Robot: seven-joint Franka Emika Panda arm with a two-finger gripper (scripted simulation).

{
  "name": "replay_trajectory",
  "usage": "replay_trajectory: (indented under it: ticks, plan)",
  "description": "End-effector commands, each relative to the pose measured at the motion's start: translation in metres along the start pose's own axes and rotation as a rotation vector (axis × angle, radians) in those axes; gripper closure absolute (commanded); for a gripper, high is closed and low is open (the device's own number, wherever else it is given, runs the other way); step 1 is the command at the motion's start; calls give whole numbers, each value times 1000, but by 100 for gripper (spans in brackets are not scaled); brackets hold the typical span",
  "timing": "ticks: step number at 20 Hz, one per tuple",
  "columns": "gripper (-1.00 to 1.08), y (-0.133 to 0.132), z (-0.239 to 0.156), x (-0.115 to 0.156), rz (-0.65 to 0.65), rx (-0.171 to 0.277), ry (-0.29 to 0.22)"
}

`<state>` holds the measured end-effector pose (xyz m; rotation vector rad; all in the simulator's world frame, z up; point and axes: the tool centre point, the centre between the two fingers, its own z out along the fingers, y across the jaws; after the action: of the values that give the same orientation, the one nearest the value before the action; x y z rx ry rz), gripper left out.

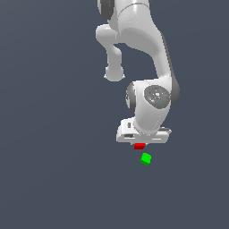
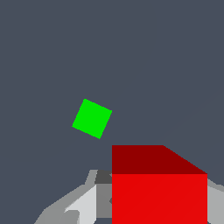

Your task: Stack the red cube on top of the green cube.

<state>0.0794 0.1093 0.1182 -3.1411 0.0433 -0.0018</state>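
Grey-blue, flat and plain, the floor (image 1: 49,179) fills almost all of both views and I see no marks on it. Over it hangs the white arm (image 1: 147,53), which comes in from the upper edge of the exterior view and bends down to a round wrist joint, and under this joint sits the wide white body of the gripper (image 1: 140,144).

In the exterior view the red cube (image 1: 139,146) shows as a small red patch directly under the gripper body, touching it. In the wrist view the same cube (image 2: 159,188) is very near the camera and looks big, with grey finger parts (image 2: 83,205) visible on both sides of it. So I believe the gripper is closed on the red cube and holding it, though the fingertips themselves are mostly hidden behind the cube, and I cannot say from these pictures if the cube is off the floor.

The green cube (image 1: 146,159) lies on the floor just beside the red one, a little toward the exterior view's right and lower in that picture. The two cubes do not touch. In the wrist view the green cube (image 2: 92,118) appears turned at an angle compared with the red one.
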Motion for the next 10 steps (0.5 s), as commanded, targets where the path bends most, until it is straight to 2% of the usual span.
replay_trajectory:
  ticks: [1, 10]
  plan:
    - [108, 0, -2, 0, 0, 0, -1]
    - [108, -9, 10, 7, 0, 0, 0]
